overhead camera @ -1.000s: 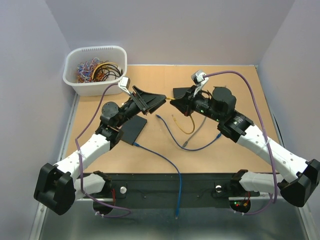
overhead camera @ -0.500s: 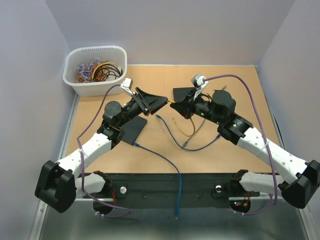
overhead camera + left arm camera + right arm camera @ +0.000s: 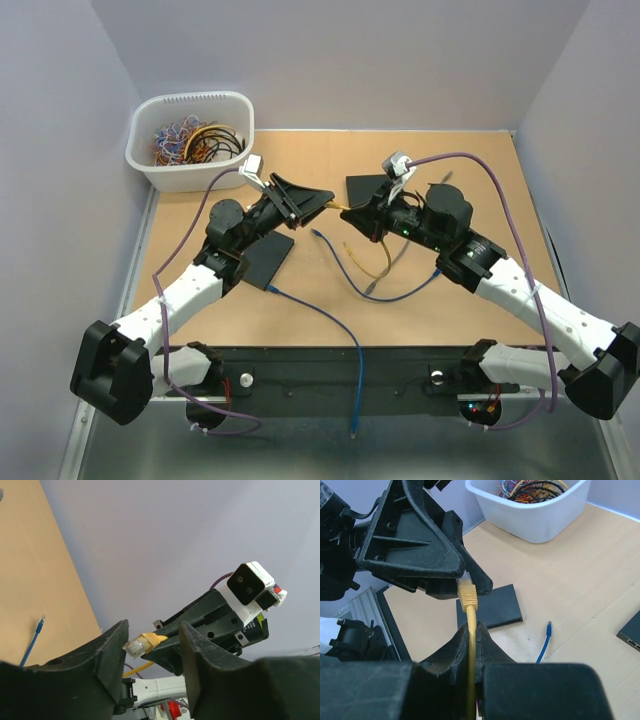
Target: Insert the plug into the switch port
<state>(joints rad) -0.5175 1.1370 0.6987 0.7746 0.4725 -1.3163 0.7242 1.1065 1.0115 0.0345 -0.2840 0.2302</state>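
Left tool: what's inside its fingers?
The plug of the yellow cable; the left tool is open around it. The right tool grips the cable behind. A finger covers the cable's lower run.

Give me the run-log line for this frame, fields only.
stage: plug mid-air between arms | right gripper: shut on yellow cable | left gripper: open, jaws either side of plug | insertion: not done

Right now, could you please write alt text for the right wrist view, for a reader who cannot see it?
The right claw pinches a yellow cable whose plug points up into the left claw. Behind, on the tan table, lie a black slab, a blue cable and a white bin of wires.
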